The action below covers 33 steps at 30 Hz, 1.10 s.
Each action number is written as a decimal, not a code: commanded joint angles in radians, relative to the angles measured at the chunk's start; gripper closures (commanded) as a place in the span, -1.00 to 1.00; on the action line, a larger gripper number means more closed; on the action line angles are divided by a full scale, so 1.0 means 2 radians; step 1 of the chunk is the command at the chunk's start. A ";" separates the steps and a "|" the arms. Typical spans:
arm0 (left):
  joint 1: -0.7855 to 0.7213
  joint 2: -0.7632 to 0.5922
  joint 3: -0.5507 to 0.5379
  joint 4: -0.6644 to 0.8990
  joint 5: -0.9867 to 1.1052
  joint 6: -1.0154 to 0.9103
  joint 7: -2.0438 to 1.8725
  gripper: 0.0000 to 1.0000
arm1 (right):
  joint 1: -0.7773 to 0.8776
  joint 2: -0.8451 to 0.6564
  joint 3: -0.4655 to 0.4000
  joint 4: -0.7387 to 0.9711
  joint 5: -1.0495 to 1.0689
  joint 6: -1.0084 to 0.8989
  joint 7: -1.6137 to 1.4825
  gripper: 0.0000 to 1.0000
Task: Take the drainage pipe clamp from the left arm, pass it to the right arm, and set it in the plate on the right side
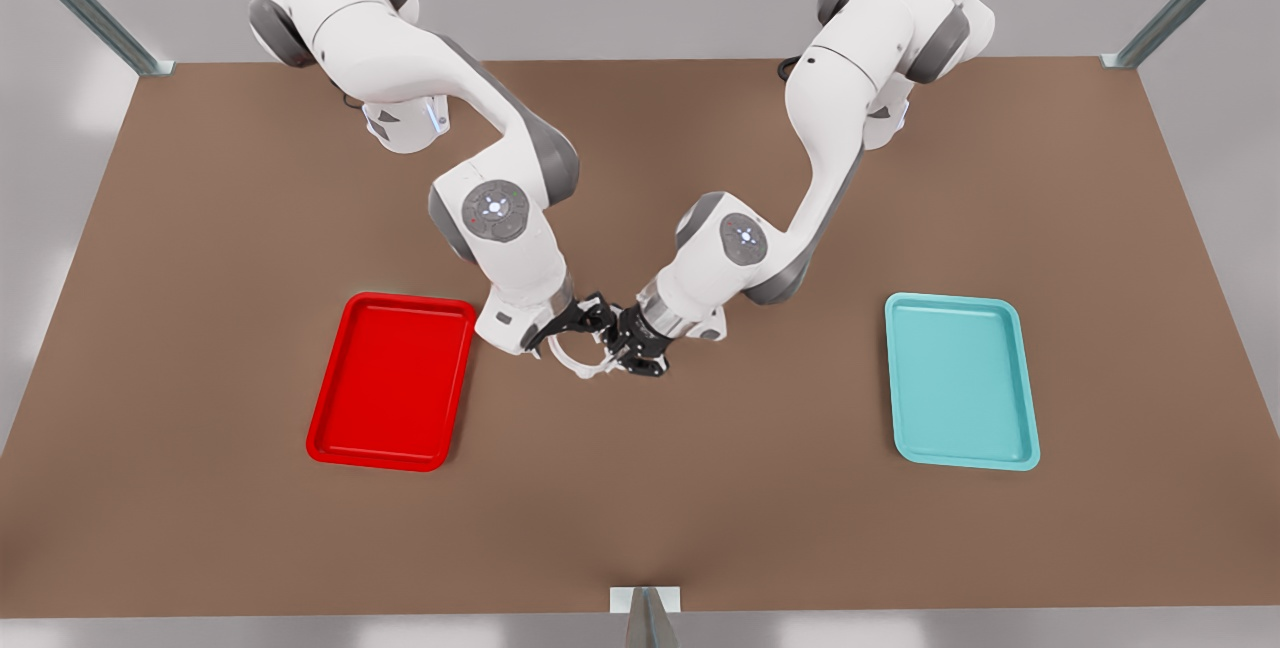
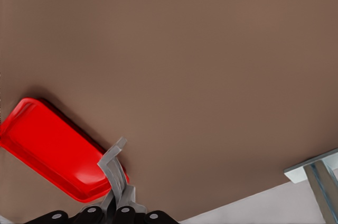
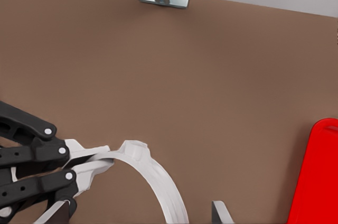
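The drainage pipe clamp (image 1: 572,360), a thin white half-ring, hangs just above the brown table between the two arms. My left gripper (image 1: 620,353), on the arm at the front view's right, is shut on one end of it (image 2: 112,163). The right wrist view shows that left gripper (image 3: 87,163) pinching the clamp's tab, with the arc (image 3: 158,176) curving away. My right gripper (image 3: 140,211) is open, and the clamp's arc passes between its spread fingers. In the front view the right gripper (image 1: 578,326) sits on the arm nearest the red plate (image 1: 390,378).
A teal tray (image 1: 960,378) lies at the front view's right. The red plate (image 2: 42,139) (image 3: 317,182) holds nothing. A metal frame post (image 1: 645,613) stands at the table's near edge, with further posts at the far corners.
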State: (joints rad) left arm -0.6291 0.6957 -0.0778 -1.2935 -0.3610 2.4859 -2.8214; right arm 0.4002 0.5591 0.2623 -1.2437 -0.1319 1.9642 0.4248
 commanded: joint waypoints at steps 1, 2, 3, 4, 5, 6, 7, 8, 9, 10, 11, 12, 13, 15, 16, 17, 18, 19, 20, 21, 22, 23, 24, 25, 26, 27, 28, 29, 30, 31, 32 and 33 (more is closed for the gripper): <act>0.000 0.000 -0.001 -0.001 0.001 -0.008 -0.142 0.57 | 0.001 0.000 0.000 -0.006 -0.018 0.014 0.065 -1.00; 0.000 0.000 -0.001 -0.001 0.001 -0.011 -0.141 0.57 | -0.003 -0.003 0.000 -0.010 -0.018 0.013 0.064 -1.00; 0.001 0.000 -0.002 -0.001 0.001 -0.011 -0.139 0.57 | -0.004 -0.006 0.000 -0.016 -0.018 0.014 0.064 -1.00; 0.001 0.000 -0.002 -0.001 0.001 -0.011 -0.139 0.57 | -0.005 -0.010 0.000 -0.020 -0.018 0.014 0.064 -1.00; 0.001 0.000 -0.002 -0.001 0.001 -0.011 -0.139 0.57 | -0.005 -0.010 0.000 -0.021 -0.018 0.014 0.063 -1.00; 0.001 0.000 -0.002 -0.001 0.001 -0.011 -0.139 0.57 | -0.009 -0.014 0.000 -0.029 -0.018 0.014 0.061 -1.00; 0.001 0.000 -0.002 -0.001 0.001 -0.011 -0.139 0.57 | -0.009 -0.016 0.000 -0.035 -0.018 0.016 0.061 -1.00; 0.001 0.000 -0.002 -0.001 0.001 -0.011 -0.139 0.57 | -0.012 -0.017 0.000 -0.036 -0.018 0.016 0.059 -1.00; 0.001 0.000 -0.002 -0.001 0.001 -0.011 -0.139 0.57 | -0.013 -0.021 0.001 -0.043 -0.018 0.016 0.059 -1.00; 0.001 0.000 -0.002 -0.001 0.001 -0.011 -0.139 0.57 | -0.014 -0.030 0.001 -0.059 -0.018 0.020 0.058 -1.00; 0.001 0.000 -0.002 -0.001 0.001 -0.011 -0.139 0.57 | -0.018 -0.028 0.000 -0.059 -0.018 0.022 0.058 -1.00; 0.001 0.000 -0.002 -0.001 0.001 -0.011 -0.139 0.57 | -0.020 -0.026 0.000 -0.062 -0.018 0.030 0.058 -1.00; 0.001 0.000 -0.002 -0.001 0.001 -0.011 -0.139 0.57 | -0.020 -0.026 0.000 -0.068 -0.018 0.037 0.058 -1.00; 0.002 0.000 -0.002 -0.001 0.001 -0.015 -0.139 0.57 | -0.021 -0.025 0.000 -0.081 -0.019 0.065 0.058 -1.00; 0.002 0.000 -0.002 -0.001 0.001 -0.017 -0.139 0.57 | -0.021 -0.022 0.000 -0.082 -0.021 0.073 0.058 -1.00; 0.002 0.000 -0.003 -0.001 0.001 -0.017 -0.139 0.57 | -0.021 -0.022 -0.001 -0.088 -0.021 0.086 0.058 -1.00; 0.002 0.000 -0.002 -0.001 0.001 -0.017 -0.139 0.57 | -0.023 -0.022 0.000 -0.092 -0.021 0.096 0.058 -0.66; 0.002 0.000 -0.002 -0.001 0.001 -0.017 -0.138 0.57 | -0.023 -0.022 0.000 -0.093 -0.021 0.097 0.058 -0.16; 0.002 0.000 -0.002 -0.001 0.001 -0.017 -0.139 0.57 | -0.023 -0.022 0.000 -0.093 -0.021 0.099 0.058 0.15; 0.002 0.000 -0.002 -0.001 0.001 -0.017 -0.138 0.57 | -0.023 -0.022 0.000 -0.095 -0.021 0.104 0.058 0.30; 0.002 0.000 -0.002 -0.001 0.001 -0.017 -0.138 0.57 | -0.023 -0.022 0.000 -0.095 -0.021 0.105 0.058 0.45; 0.002 0.000 -0.002 -0.001 0.001 -0.017 -0.138 0.57 | -0.023 -0.022 -0.001 -0.095 -0.021 0.105 0.058 0.50; 0.002 0.000 -0.002 -0.001 0.001 -0.017 -0.139 0.57 | -0.024 -0.022 0.000 -0.095 -0.021 0.105 0.058 0.55; 0.002 0.000 -0.002 -0.001 0.001 -0.016 -0.139 0.57 | -0.024 -0.022 0.000 -0.095 -0.021 0.105 0.058 0.57; 0.001 0.000 -0.002 -0.001 0.001 -0.016 -0.139 -0.02 | -0.024 -0.022 -0.001 -0.095 -0.021 0.105 0.058 0.57; 0.002 0.000 -0.002 -0.001 0.001 -0.016 -0.139 -1.00 | -0.024 -0.022 0.000 -0.095 -0.021 0.105 0.058 0.57; 0.002 -0.001 -0.002 -0.001 0.002 -0.017 -0.139 -1.00 | -0.024 -0.022 0.000 -0.095 -0.021 0.106 0.058 0.57; 0.002 -0.003 -0.002 -0.001 0.002 -0.017 -0.139 -1.00 | -0.024 -0.022 -0.001 -0.095 -0.021 0.105 0.058 0.57; 0.002 -0.004 -0.002 -0.001 0.002 -0.026 -0.139 -1.00 | -0.025 -0.022 -0.001 -0.095 -0.021 0.104 0.058 0.57; 0.005 -0.010 -0.002 -0.001 0.003 -0.040 -0.138 -1.00 | -0.032 -0.025 0.000 -0.101 -0.021 0.104 0.058 0.57; 0.009 -0.014 -0.003 -0.001 0.002 -0.053 -0.136 -1.00 | -0.041 -0.028 0.001 -0.108 -0.021 0.104 0.056 0.57; 0.014 -0.020 -0.003 0.000 0.001 -0.069 -0.129 -1.00 | -0.048 -0.031 0.001 -0.115 -0.021 0.105 0.048 0.57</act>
State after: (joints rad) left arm -0.6055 0.6636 -0.0834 -1.2940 -0.2999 2.4207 -2.8975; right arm 0.3129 0.5002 0.2629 -1.4672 -0.1671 2.1691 0.5070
